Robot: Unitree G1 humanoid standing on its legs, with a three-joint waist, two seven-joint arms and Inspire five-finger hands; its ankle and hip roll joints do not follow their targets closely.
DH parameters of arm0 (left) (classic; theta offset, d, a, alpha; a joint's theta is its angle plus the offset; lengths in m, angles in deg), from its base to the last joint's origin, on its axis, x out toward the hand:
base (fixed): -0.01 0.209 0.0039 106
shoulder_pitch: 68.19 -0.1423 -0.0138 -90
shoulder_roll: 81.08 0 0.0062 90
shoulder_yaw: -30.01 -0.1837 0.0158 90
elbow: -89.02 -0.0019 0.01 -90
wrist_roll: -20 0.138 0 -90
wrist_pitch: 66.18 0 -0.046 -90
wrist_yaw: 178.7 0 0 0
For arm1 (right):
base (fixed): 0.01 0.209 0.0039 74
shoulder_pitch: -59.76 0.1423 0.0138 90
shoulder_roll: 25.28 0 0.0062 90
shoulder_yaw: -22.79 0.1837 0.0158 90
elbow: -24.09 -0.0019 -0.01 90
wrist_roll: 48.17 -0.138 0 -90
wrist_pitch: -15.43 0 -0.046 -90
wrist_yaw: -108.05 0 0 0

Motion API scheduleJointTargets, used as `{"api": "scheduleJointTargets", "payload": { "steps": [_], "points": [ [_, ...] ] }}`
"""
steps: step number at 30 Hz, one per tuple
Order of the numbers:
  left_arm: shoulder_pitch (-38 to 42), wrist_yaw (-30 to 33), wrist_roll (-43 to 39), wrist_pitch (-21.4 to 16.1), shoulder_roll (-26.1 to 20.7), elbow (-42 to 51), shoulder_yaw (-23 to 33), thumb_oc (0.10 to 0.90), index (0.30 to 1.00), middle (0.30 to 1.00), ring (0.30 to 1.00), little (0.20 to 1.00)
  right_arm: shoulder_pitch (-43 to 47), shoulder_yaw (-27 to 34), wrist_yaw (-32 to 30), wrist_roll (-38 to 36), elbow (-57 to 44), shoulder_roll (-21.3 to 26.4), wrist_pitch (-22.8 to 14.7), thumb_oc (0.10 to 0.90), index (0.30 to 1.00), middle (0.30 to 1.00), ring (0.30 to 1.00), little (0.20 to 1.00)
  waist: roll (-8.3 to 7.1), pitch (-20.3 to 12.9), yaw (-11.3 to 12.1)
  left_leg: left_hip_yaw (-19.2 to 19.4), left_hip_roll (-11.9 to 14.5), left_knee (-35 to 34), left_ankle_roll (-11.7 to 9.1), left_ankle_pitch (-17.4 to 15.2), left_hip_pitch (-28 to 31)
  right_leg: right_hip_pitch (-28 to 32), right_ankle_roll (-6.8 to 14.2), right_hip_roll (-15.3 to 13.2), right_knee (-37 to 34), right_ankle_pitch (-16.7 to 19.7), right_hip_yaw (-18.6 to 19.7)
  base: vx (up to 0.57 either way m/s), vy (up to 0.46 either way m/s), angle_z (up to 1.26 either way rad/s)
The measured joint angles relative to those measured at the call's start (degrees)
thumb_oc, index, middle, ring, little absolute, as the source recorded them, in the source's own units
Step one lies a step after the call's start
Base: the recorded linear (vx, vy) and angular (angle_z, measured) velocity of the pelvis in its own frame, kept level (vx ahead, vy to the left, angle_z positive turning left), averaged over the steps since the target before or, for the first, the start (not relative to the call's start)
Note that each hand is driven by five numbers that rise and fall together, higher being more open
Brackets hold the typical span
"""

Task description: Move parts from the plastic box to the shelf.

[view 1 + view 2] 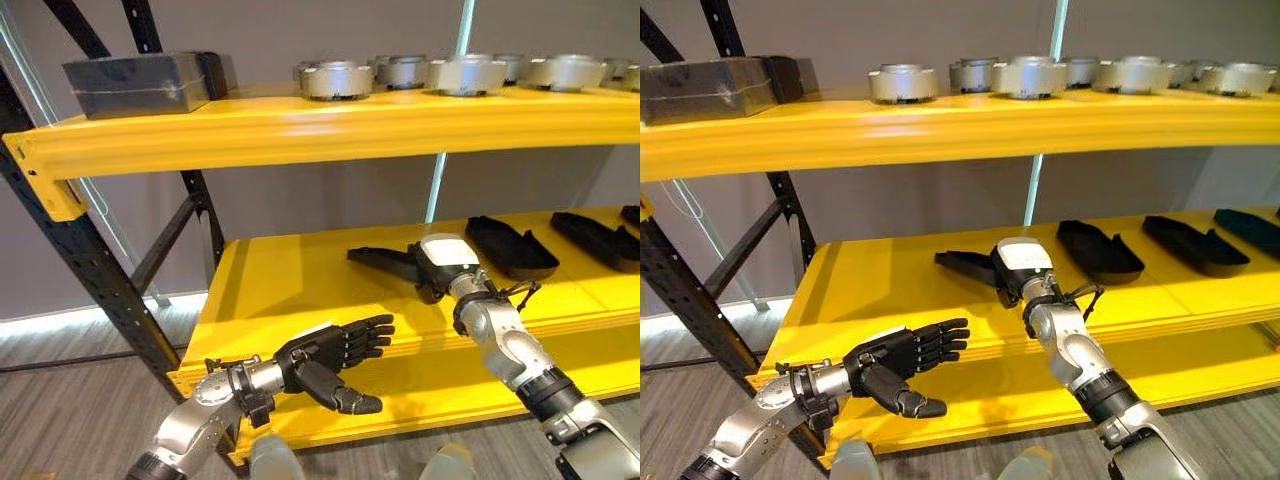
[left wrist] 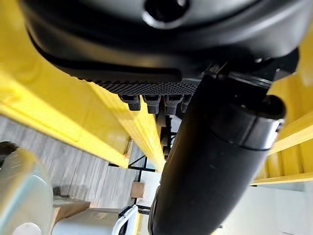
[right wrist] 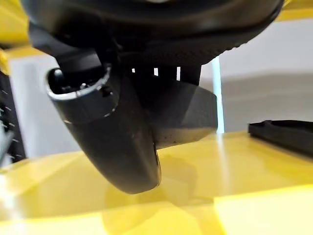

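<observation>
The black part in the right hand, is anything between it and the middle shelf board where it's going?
Nothing visible stands in the way. The right hand holds the black part low over a bare stretch of the middle shelf. The other black parts lie further to the right. The left hand hangs open in front of the shelf edge.

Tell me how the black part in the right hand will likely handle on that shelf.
The black part looks like rigid moulded plastic, so probably stiff and light. It is long and flat, so unlikely to roll or tip. That glossy shelf may let it slide under the right hand.
</observation>
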Motion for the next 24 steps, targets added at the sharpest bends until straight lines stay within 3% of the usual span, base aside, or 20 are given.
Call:
{"api": "scheduleJointTargets", "payload": {
  "steps": [5,9,16,24],
  "points": [
    [1.6,0.7,0.0,1.3,-0.9,-1.2,-0.6,0.9,1.0,1.0,1.0,1.0,7.0,-1.4,1.2,2.2,7.6,-2.5,3.5,0.4,0.3,0.3,0.3,0.3,-1.99,0.5,1.8,-0.1,-0.8,0.5,0.9,0.5,-0.9,-0.8,-0.5,-0.4,1.0,1.2,0.6,-0.04,-0.01,0.09],
    [4.0,0.6,0.0,1.6,-0.5,-1.3,-3.0,0.9,1.0,1.0,1.0,1.0,14.4,-1.5,0.5,2.8,15.8,-4.1,6.1,0.4,0.3,0.3,0.3,0.3,-1.22,1.3,3.0,-1.1,-0.8,0.3,1.5,1.1,-2.8,-1.0,-0.4,-0.7,1.1,1.3,-0.8,-0.05,-0.019,0.15],
    [6.9,0.7,0.0,1.7,-0.1,-1.5,-4.4,0.9,1.0,1.0,1.0,1.0,20.7,-1.5,-0.3,4.5,24.4,-4.5,8.6,0.4,0.3,0.3,0.3,0.3,-1.9,1.9,4.9,-1.0,-0.8,-1.9,0.8,2.1,-3.1,-0.6,-0.6,-1.0,-0.2,1.5,-2.5,0.0,-0.023,0.06],
    [8.4,0.8,-0.1,1.8,0.3,-1.7,-4.5,0.9,1.0,1.0,1.0,1.0,23.9,-1.4,-0.7,7.2,30.3,-4.5,12.1,0.4,0.3,0.3,0.3,0.3,-2.43,2.9,5.6,-1.1,-1.6,-8.5,0.3,5.4,-2.7,1.9,-0.6,-1.3,-5.2,2.5,-6.8,0.01,-0.026,0.11]
  ]
}}
